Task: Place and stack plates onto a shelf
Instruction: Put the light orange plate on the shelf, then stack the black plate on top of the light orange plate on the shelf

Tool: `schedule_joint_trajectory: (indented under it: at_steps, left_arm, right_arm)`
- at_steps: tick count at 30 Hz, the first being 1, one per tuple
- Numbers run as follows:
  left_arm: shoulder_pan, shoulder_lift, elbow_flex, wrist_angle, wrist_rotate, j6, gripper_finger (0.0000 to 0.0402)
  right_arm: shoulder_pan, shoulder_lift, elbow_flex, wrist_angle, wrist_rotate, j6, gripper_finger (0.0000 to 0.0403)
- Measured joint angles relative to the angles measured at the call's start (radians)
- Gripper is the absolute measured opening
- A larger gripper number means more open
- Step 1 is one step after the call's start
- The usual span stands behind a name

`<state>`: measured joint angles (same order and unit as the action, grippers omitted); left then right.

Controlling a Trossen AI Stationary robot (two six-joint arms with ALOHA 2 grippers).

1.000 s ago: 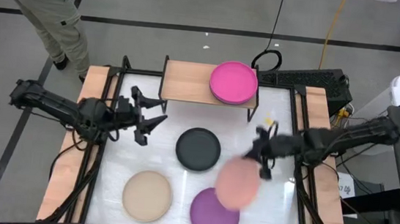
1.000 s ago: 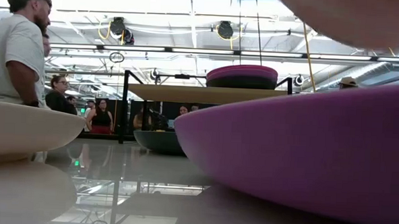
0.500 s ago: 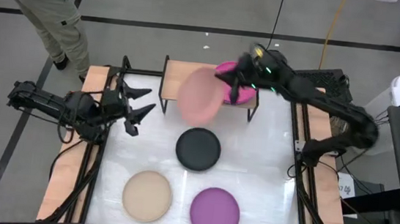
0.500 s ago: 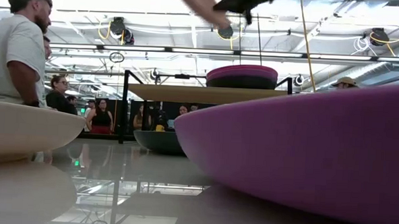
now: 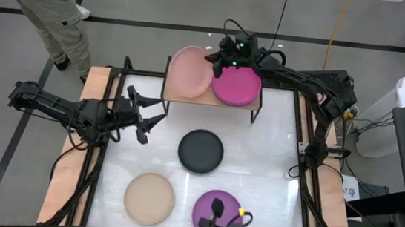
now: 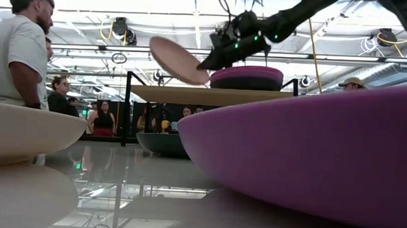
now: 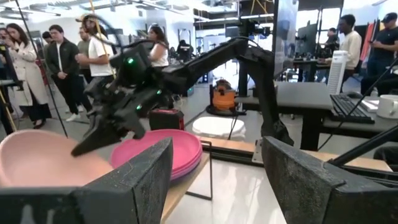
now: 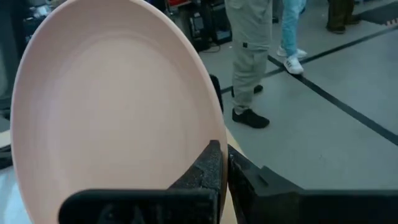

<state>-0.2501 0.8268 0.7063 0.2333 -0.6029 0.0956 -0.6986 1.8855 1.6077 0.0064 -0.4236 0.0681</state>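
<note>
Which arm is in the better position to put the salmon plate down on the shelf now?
The right. Its right gripper already grips the salmon plate by the rim, tilted over the shelf beside the magenta stack. The left gripper is open, off the shelf.

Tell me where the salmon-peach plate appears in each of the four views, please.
High view: salmon-peach plate over the shelf's left half, held by the right gripper.
Low view: tilted above the shelf, upper centre.
Left wrist view: lower left.
Right wrist view: fills the left and centre.
Shared landmark: the magenta plates beside it; not visible in the right wrist view.
</note>
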Motion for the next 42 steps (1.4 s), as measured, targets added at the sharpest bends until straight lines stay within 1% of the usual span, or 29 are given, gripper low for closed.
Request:
schedule_joint_trajectory:
  at_steps: [4,9,16,22,24,25,29,31,34,38,39,42]
  left_arm:
    - [0.0,0.0,0.0,0.003,0.0,-0.002,0.025]
    - [0.001,0.0,0.0,0.003,0.0,-0.003,0.025]
    - [0.01,0.0,0.0,0.003,0.0,-0.015,0.025]
    - [0.01,0.005,0.0,-0.001,0.0,-0.029,0.025]
    - [0.01,0.007,0.0,-0.016,0.0,-0.047,0.025]
    - [0.01,0.011,0.0,-0.026,0.0,-0.065,0.025]
    - [0.009,0.054,0.0,-0.086,-0.002,-0.113,0.025]
    - [0.004,0.097,0.0,-0.095,-0.001,-0.138,0.025]
    - [-0.016,0.189,0.0,-0.127,0.01,-0.187,0.025]
    - [-0.042,0.319,0.006,-0.194,0.035,-0.232,0.025]
    - [-0.043,0.353,0.016,-0.213,0.05,-0.249,0.025]
    - [-0.043,0.457,0.061,-0.276,0.127,-0.287,0.025]
  right_arm:
    - [-0.016,0.044,0.001,0.008,-0.026,0.001,0.0]
    - [-0.016,0.049,0.001,0.016,-0.026,-0.024,0.0005]
    - [-0.013,0.049,0.001,0.002,-0.026,-0.054,0.0041]
    - [-0.013,0.043,0.001,0.004,-0.029,-0.06,0.0082]
    - [-0.013,0.025,0.0,-0.005,-0.073,-0.053,0.0093]
    - [-0.014,0.008,0.0,-0.004,-0.113,-0.054,0.0098]
    - [-0.003,-0.099,0.0,-0.029,-0.28,-0.056,0.0106]
    - [0.017,-0.177,-0.019,-0.059,-0.302,-0.082,0.0105]
    - [0.061,-0.326,-0.103,-0.072,-0.307,-0.123,0.0101]
    - [0.132,-0.559,-0.285,-0.083,-0.306,-0.176,0.0099]
    - [0.154,-0.618,-0.34,-0.085,-0.293,-0.186,0.0099]
    - [0.228,-0.8,-0.511,-0.071,-0.201,-0.206,0.0098]
